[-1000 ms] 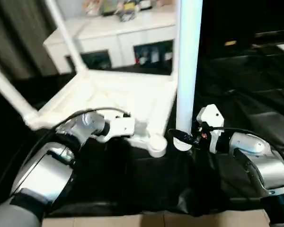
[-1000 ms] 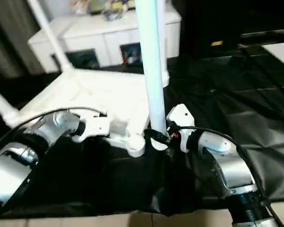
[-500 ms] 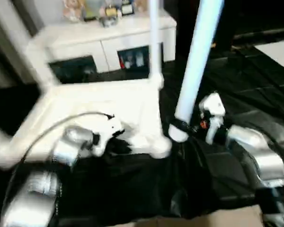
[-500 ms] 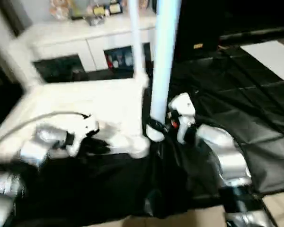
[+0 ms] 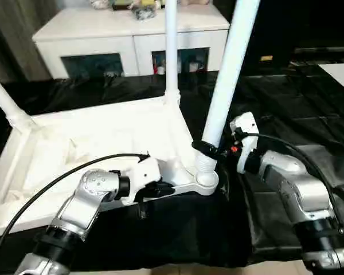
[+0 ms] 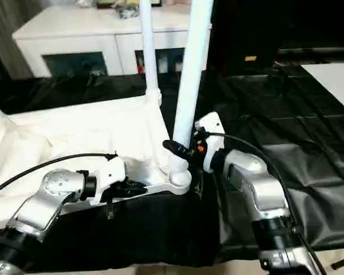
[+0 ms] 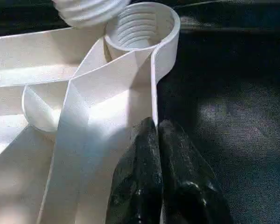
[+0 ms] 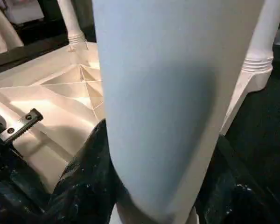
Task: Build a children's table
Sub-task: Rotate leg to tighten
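White tapered plastic leg (image 5: 229, 69), clamped in right gripper (image 5: 213, 150), now tilted over near corner socket (image 5: 206, 179) of upturned white ribbed tabletop (image 5: 103, 143); left gripper (image 5: 160, 188), newly closed, pinching rim; threading apparently next.

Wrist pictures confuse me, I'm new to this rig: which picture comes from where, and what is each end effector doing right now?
Two pictures come from the robot's head, looking down over its silver arms. The other two come from cameras on each wrist, looking along the black fingers. An upside-down white tabletop lies on black sheeting, with legs already standing in other corners. The left end effector is shut, pinching the tabletop's edge rib beside the threaded corner socket. The right end effector grips a long white leg, its ridged lower end at that socket.
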Motion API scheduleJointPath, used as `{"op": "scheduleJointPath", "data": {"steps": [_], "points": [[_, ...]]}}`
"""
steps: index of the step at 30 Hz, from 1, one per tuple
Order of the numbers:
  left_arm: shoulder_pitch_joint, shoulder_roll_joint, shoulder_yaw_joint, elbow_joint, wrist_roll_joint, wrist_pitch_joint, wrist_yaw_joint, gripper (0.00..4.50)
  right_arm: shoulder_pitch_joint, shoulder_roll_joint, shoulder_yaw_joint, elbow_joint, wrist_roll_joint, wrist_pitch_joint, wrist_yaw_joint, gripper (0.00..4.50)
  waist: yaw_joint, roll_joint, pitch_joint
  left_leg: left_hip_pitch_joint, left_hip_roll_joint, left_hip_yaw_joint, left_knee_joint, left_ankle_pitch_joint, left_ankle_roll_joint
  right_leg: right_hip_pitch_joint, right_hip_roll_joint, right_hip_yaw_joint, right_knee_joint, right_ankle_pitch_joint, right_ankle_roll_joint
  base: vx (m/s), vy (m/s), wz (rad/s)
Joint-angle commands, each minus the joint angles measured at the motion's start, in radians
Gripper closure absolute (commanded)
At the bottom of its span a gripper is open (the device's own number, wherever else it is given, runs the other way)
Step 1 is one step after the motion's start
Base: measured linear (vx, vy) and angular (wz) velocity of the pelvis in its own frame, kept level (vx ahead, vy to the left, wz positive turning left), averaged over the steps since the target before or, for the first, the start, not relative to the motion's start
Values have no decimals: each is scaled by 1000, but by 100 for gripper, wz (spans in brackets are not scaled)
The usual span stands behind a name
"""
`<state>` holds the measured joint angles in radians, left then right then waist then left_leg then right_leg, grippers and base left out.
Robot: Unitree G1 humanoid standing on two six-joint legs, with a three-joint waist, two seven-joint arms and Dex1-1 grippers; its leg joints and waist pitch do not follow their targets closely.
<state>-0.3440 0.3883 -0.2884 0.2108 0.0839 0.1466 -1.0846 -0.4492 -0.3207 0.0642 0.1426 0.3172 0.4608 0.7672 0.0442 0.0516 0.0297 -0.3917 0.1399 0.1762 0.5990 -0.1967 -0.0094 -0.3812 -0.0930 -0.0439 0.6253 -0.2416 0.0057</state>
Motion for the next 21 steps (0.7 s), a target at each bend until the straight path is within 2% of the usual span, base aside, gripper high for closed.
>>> {"op": "scheduleJointPath", "data": {"steps": [1,2,6,7,10,12,13,14,15,17,19,21], "points": [[24,11,-28,17,15,51,-17,405,-31,-5,-11,7,7,7,13,264,7,-15,-49,22,87,-29,-76,-111,83,34,-67,40,-62,89,-266,0,0,0],[18,11,-28,20,11,45,-11,394,-34,-7,-10,9,9,5,18,264,6,-19,-49,22,87,-29,-76,-108,84,35,-67,40,-61,95,-269,0,0,0],[-7,10,-27,56,31,17,34,384,-37,-7,-5,7,18,8,30,264,12,-21,-49,22,86,-29,-72,-104,88,37,-68,41,-60,114,-276,0,0,0],[-12,9,-27,67,34,15,38,384,-35,-6,-3,2,21,10,32,264,14,-17,-49,22,86,-29,-72,-106,87,37,-68,41,-59,113,-276,0,0,0],[-18,15,-39,79,20,28,8,384,-24,0,-2,-16,39,23,42,264,18,-21,-45,25,87,-29,-77,-150,70,36,-68,42,-65,47,-269,0,0,0],[-21,24,-52,83,24,41,-8,384,-12,-3,2,-25,41,19,52,264,18,-11,-44,24,88,-31,-78,-156,59,37,-69,42,-65,28,-263,0,0,0],[-24,25,-53,89,25,36,-6,384,-11,-2,1,-25,42,20,52,264,16,-16,-44,24,88,-31,-80,-161,52,36,-66,42,-66,26,-259,0,0,0],[-24,25,-53,89,25,36,-6,410,-11,-2,1,-25,42,20,52,264,15,-16,-45,25,87,-32,-80,-162,50,36,-66,42,-66,27,-260,0,0,0],[-30,21,-51,100,22,32,5,419,-8,0,-2,-25,44,21,53,264,14,-12,-45,25,87,-32,-80,-163,47,36,-66,42,-65,33,-262,0,0,0],[-38,18,-50,114,20,27,14,424,-3,3,-8,-26,53,26,57,264,13,-12,-45,25,87,-31,-80,-170,43,36,-67,42,-65,36,-267,0,0,0],[-46,20,-58,132,27,18,14,450,6,2,-9,-21,60,31,65,264,15,-15,-44,25,85,-30,-80,-181,43,37,-68,43,-69,18,-265,0,0,0],[-48,26,-72,145,39,9,12,450,16,-7,-2,-9,55,26,73,264,16,-13,-43,25,87,-31,-82,-199,33,36,-67,43,-71,-6,-260,0,0,0]]}}
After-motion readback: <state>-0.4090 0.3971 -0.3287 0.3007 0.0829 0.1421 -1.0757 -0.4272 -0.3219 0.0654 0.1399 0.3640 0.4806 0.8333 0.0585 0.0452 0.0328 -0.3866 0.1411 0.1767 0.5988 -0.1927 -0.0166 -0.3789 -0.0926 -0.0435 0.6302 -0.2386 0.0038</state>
